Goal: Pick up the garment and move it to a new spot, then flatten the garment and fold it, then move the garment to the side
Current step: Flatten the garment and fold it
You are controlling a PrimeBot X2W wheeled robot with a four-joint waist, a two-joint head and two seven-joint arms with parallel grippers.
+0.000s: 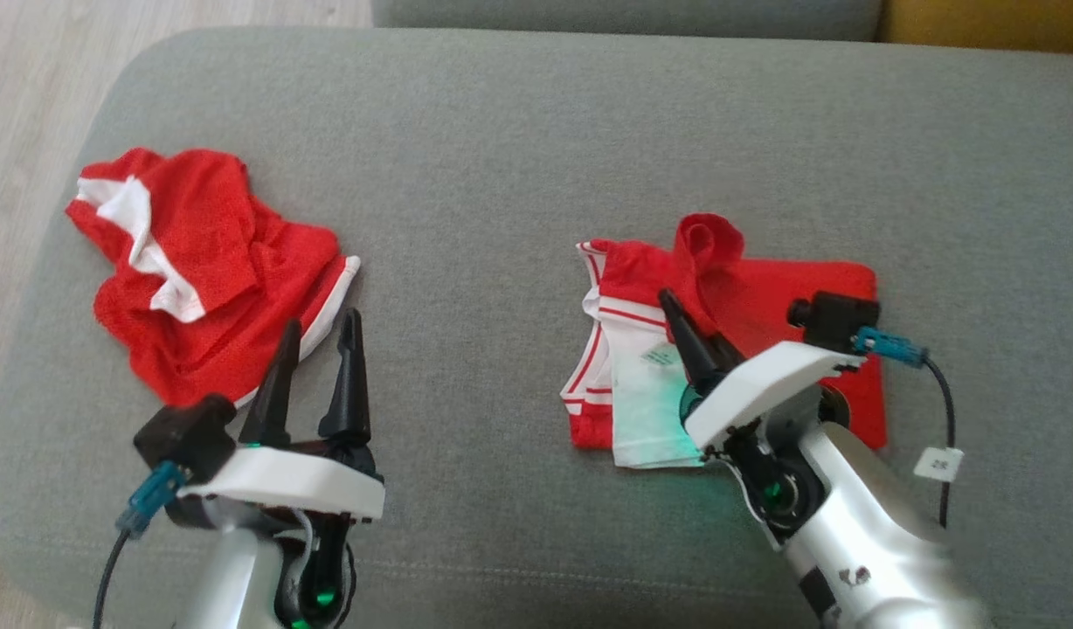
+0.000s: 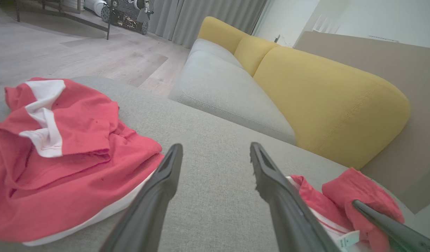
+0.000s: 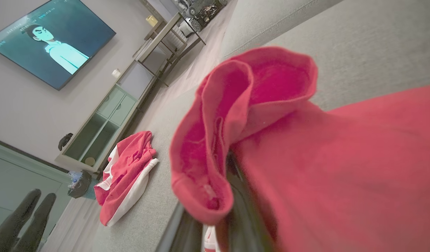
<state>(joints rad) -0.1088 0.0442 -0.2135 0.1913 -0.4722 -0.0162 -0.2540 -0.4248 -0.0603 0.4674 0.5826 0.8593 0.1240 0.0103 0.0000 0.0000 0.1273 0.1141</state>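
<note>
The garment (image 1: 790, 306) is red with white, red-striped trim and lies partly folded on the right of the grey cushion (image 1: 519, 157). My right gripper (image 1: 689, 323) is shut on it, lifting a loop of red cloth. In the right wrist view that cloth (image 3: 341, 168) drapes over the dark fingers (image 3: 246, 224) and hides their tips. My left gripper (image 1: 321, 321) stands open and holds nothing, just right of a second crumpled red-and-white garment (image 1: 204, 262). The left wrist view has the open left gripper (image 2: 215, 147) over bare cushion, with the held garment (image 2: 358, 192) at the lower right.
The cushion's left edge drops to a wooden floor (image 1: 30, 87). A yellow sofa backrest (image 2: 323, 94) rises behind. A television (image 3: 50, 38) and a low cabinet (image 3: 106, 119) stand across the room. Bare cushion lies between the two garments.
</note>
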